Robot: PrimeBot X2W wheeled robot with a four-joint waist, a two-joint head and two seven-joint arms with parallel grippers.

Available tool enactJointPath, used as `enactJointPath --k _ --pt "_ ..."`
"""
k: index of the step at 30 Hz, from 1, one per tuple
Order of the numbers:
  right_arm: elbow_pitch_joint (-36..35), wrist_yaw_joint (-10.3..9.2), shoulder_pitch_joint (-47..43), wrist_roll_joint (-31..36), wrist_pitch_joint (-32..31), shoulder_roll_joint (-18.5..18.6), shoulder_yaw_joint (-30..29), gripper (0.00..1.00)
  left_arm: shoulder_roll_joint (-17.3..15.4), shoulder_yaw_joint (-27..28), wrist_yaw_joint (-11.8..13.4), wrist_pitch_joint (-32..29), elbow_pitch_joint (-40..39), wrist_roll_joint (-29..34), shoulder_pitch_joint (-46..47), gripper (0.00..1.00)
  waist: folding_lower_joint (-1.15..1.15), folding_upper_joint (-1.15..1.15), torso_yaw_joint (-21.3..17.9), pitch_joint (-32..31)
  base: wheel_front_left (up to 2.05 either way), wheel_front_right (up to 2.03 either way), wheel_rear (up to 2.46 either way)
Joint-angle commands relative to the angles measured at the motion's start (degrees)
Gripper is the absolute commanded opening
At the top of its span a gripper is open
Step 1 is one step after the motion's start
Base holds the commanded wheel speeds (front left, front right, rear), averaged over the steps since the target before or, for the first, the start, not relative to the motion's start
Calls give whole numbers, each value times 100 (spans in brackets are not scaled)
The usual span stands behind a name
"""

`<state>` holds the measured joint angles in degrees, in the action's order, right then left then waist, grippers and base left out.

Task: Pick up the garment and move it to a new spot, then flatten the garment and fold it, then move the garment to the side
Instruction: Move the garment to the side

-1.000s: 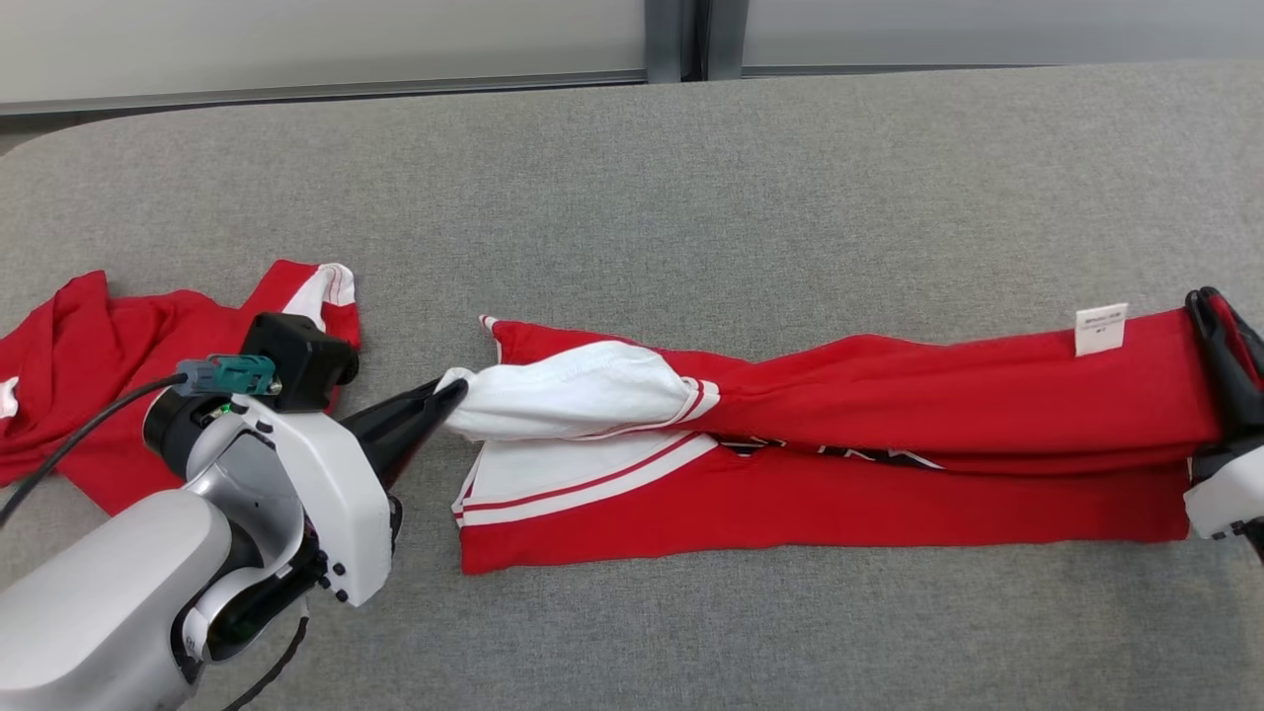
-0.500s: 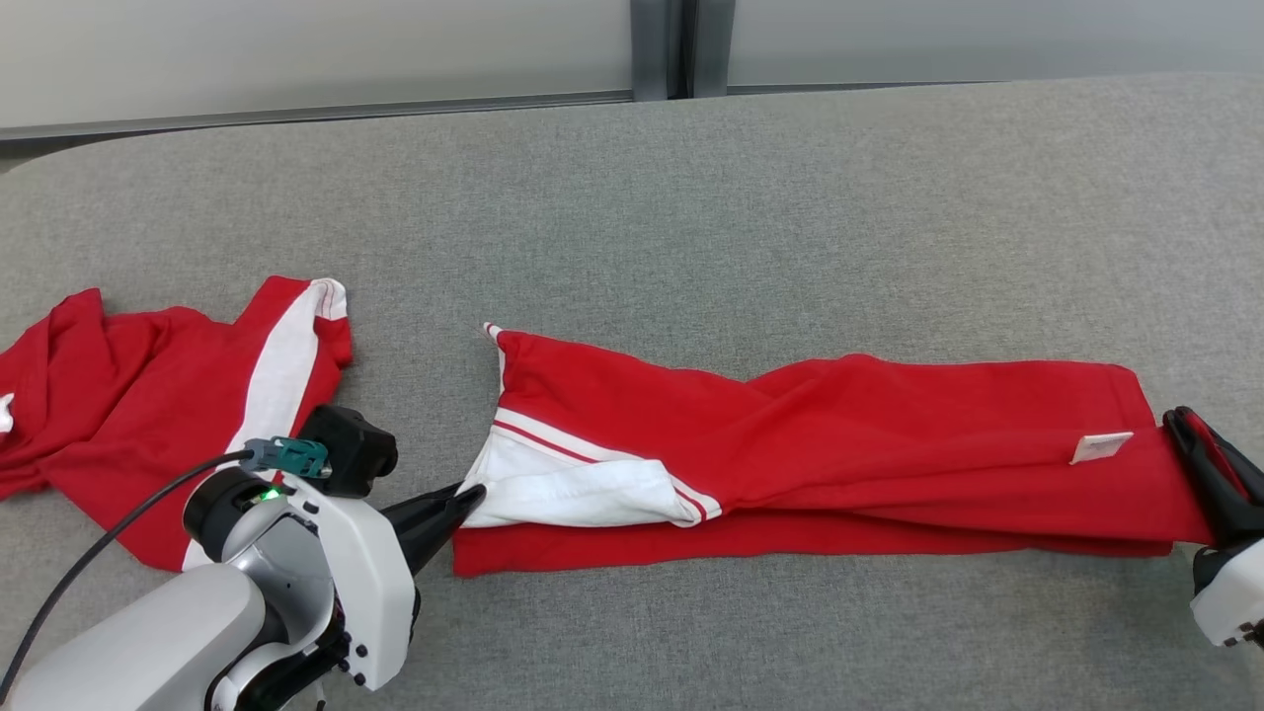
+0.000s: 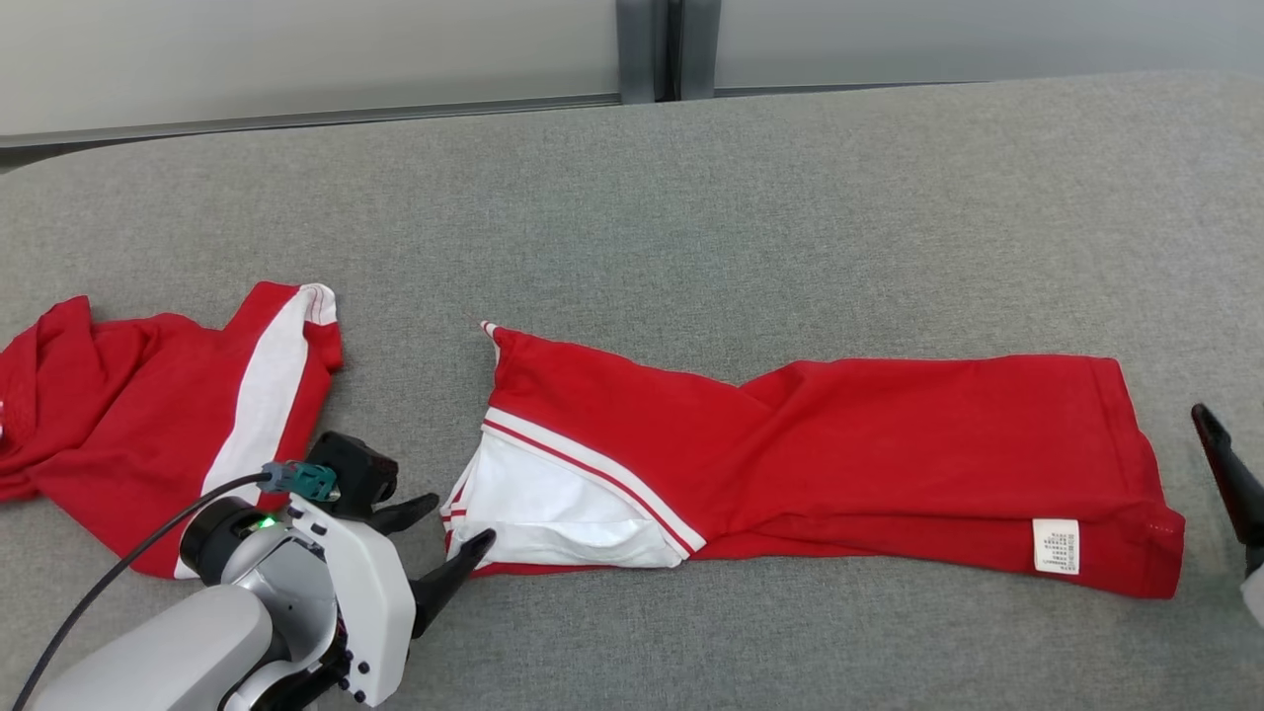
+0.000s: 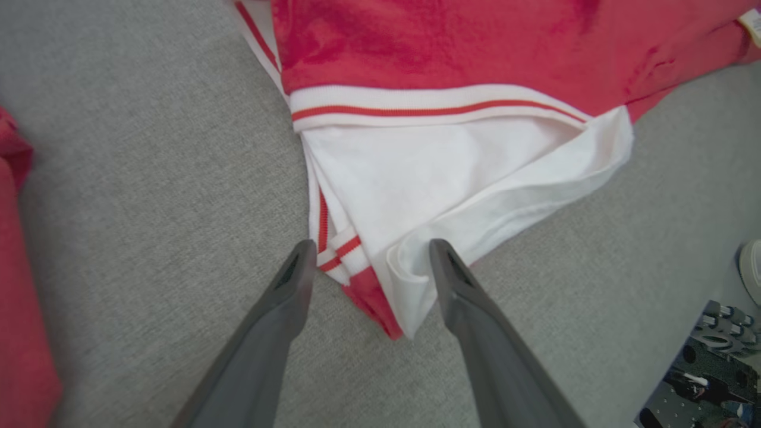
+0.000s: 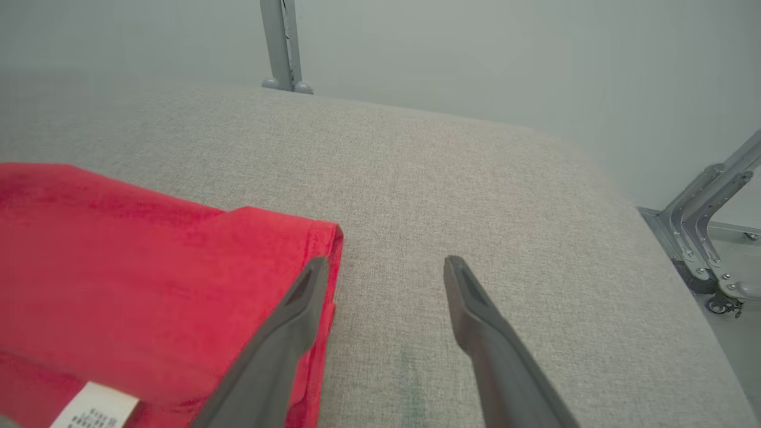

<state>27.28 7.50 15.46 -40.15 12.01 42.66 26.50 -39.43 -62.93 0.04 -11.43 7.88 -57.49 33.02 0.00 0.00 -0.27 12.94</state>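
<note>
Outward of the left gripper [image 3: 462,517], on its far-left side, a second red garment [image 3: 148,434] with a white stripe lies crumpled on the grey padded table [image 3: 691,197], apart from the work. The left gripper's jaws stand wide apart and grip nothing. In the left wrist view the folded white corner [image 4: 410,261] of the garment [image 3: 839,454] lies directly ahead, between the two fingertips [image 4: 440,252]. The cloth sits just beside one of them; whether it touches cannot be told.

From that pincer the garment runs away to the right as one long, narrow red band. Its long axis lies across the table, from one gripper to the other. The white striped end is at the left gripper, and the hem end with the small white label [image 3: 1056,545] is towards the right one.

The right gripper [image 5: 387,261] is also fully spread and empty. In its wrist view the hem corner lies just beside its left finger, while the gap between the jaws is over bare grey cloth.

Each arm is therefore nearest its own end. Judging from this, the next fold would bring one short end along that long axis towards the other.
</note>
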Motion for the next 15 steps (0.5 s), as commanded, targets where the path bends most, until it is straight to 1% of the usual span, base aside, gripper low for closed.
enactJointPath --k 1,4,8,12,15 --pt "12 -2 99 69 97 -96 -102 100 -3 75 19 69 12 -9 22 100 0 0 15 -12 0 0 0" --pt "-39 -2 179 286 240 -290 -376 100 91 310 164 417 63 -60 104 100 0 0 46 -49 0 0 0" --pt "-280 -2 215 644 320 -689 -796 100 341 816 390 1217 135 -160 165 100 0 0 88 -106 0 0 0" --pt "-729 -2 104 1056 325 -1189 -1385 100 685 1380 594 2223 248 -241 151 100 0 0 154 -151 0 0 0" --pt "-1117 -2 -31 1390 325 -1573 -1781 100 958 1913 674 2607 274 -199 49 100 0 0 208 -175 0 0 0"
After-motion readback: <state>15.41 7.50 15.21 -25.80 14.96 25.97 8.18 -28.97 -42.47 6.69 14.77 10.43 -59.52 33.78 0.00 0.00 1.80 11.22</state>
